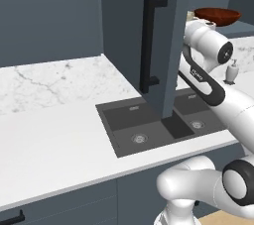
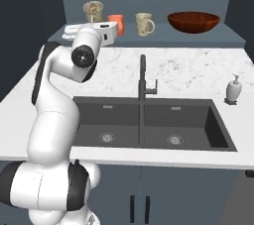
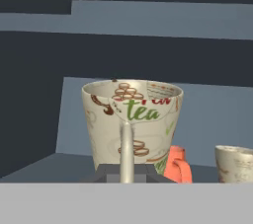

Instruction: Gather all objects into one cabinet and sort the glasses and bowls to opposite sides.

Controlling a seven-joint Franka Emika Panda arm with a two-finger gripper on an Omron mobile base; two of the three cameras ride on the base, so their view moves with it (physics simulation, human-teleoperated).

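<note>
My gripper (image 3: 127, 171) is shut on the handle of a cream mug (image 3: 131, 119) printed with "tea", which stands upright just in front of the hand. In the right base view this mug (image 2: 93, 11) sits higher than the others, at the left of the open cabinet's shelf (image 2: 163, 38), with my gripper (image 2: 97, 21) just below and right of it. On the shelf stand an orange mug (image 2: 117, 23) and a second cream mug (image 2: 144, 24). The wide dark red-brown bowl (image 2: 193, 22) sits at the shelf's right end. The orange mug (image 3: 177, 165) shows behind the held one.
The cabinet's slate-blue door (image 1: 166, 45) hangs open over the sink, its black bar handle (image 1: 149, 40) facing left. Below are a dark double sink (image 2: 149, 125), a black faucet (image 2: 143, 78) and a white soap dispenser (image 2: 233, 89) on the marble counter (image 1: 49, 135).
</note>
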